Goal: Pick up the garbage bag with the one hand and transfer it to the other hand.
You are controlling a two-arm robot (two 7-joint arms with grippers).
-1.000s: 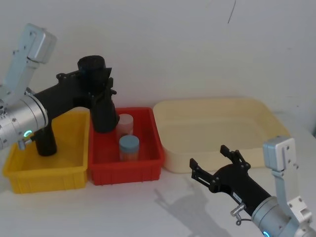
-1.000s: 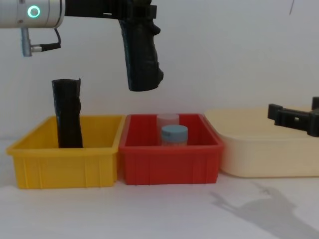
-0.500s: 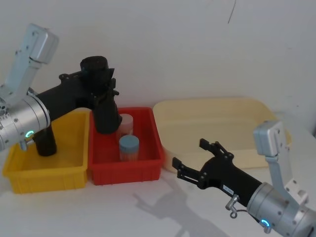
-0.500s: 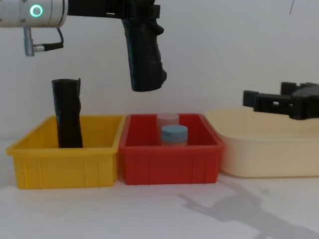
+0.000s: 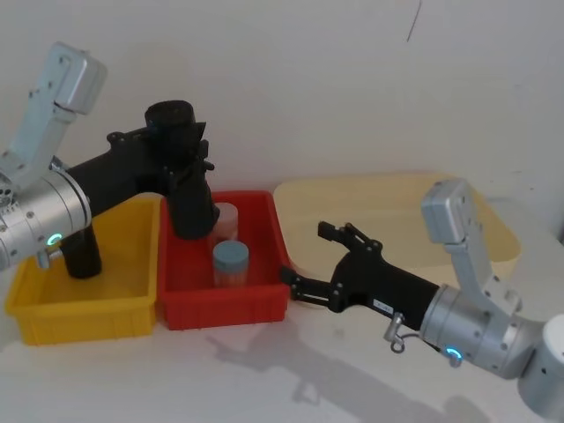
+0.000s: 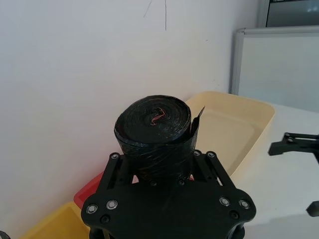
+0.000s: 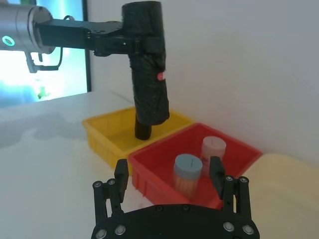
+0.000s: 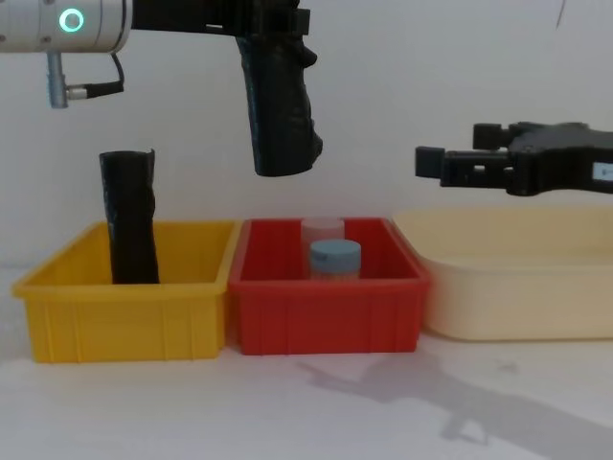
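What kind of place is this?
Probably a robotics lab test bench: a white table against a bare wall, a yellow bin and a red bin, and the left end effector holding a garbage bag, the right end effector open nearby.

Looks like a lab bench: white table (image 8: 144, 412), bare wall (image 8: 431, 77), whiteboard (image 6: 279, 69), yellow bin (image 8: 124, 321), red bin (image 8: 326, 316).

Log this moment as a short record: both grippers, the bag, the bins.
left gripper: raised, shut on the garbage bag
garbage bag: upright in the air above the red bin, touching nothing below
right gripper: open, in the air to the right of the red bin, pointing toward the bag, apart from it
yellow bin: holds a slimmer black roll, standing
red bin: holds a blue-lidded jar and a white-lidded jar
cream tray: right of the red bin
handover: not yet done
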